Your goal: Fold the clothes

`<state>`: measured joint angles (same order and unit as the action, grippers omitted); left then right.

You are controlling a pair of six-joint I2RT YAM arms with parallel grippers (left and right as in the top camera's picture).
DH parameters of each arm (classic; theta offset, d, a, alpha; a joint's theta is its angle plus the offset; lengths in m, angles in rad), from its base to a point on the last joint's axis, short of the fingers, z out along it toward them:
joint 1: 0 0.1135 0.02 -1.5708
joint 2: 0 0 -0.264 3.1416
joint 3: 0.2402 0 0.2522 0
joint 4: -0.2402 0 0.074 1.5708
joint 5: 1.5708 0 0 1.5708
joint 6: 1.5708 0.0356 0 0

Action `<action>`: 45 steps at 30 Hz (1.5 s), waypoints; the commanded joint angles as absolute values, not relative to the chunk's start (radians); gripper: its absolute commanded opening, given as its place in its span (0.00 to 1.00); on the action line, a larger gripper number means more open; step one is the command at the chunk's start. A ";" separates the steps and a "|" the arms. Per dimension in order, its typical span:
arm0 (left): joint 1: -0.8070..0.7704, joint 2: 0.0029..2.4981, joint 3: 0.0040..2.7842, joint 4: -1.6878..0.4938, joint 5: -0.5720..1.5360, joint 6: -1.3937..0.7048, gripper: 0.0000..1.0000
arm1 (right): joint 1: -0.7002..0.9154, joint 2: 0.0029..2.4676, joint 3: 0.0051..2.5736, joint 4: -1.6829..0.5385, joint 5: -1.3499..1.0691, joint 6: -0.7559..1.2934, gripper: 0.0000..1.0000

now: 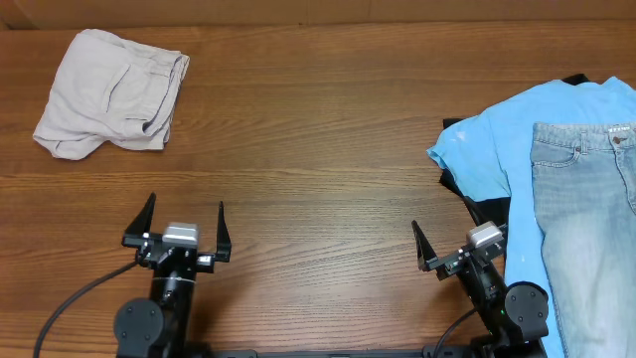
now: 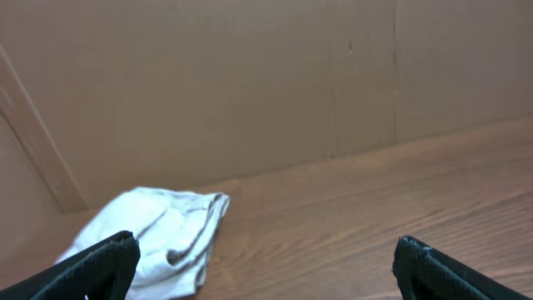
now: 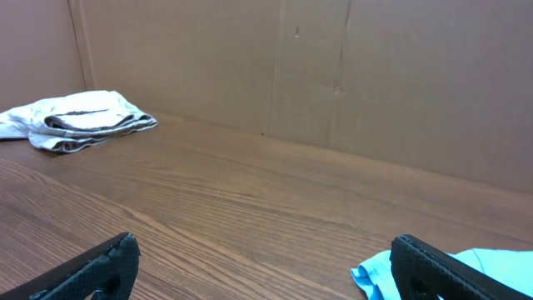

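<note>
Shorts (image 1: 111,94) seemingly folded (far left) | left gripper (image 1: 186,202), right gripper (image 3: 262,240) agape, empty

The wooden worktop (image 1: 328,149) carries beige shorts (image 1: 111,92) (loosely bundled) at its far left corner and a light blue T-shirt (image 1: 492,149) at its right edge.

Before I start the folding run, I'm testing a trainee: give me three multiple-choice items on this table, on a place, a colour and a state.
1. Where are the shorts? A) far left of the table B) dead centre C) over the front edge
2. What colour is the T-shirt? A) red B) light blue C) green
3. How are the left gripper and right gripper? A) both open, empty B) both shut on the shorts C) one shut
Key: 1 A, bunched near the far left corner; 2 B, plainly light blue; 3 A, jaws spread, nothing between.
</note>
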<state>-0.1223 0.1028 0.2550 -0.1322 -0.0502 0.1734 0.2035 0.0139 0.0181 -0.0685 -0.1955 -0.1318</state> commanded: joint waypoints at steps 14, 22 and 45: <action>-0.107 0.003 0.005 -0.073 -0.032 0.118 1.00 | 0.204 0.003 0.008 -0.062 -0.199 -0.135 1.00; -0.108 0.004 0.005 -0.075 -0.026 0.119 1.00 | 0.204 0.003 0.008 -0.062 -0.199 -0.135 1.00; -0.108 0.004 0.005 -0.074 -0.026 0.119 1.00 | 0.204 0.003 0.008 -0.062 -0.199 -0.135 1.00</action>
<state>-0.1150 0.0151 0.0086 -0.0761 -0.0376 0.1322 0.2035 0.0139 0.0181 -0.0681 -0.1955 -0.1318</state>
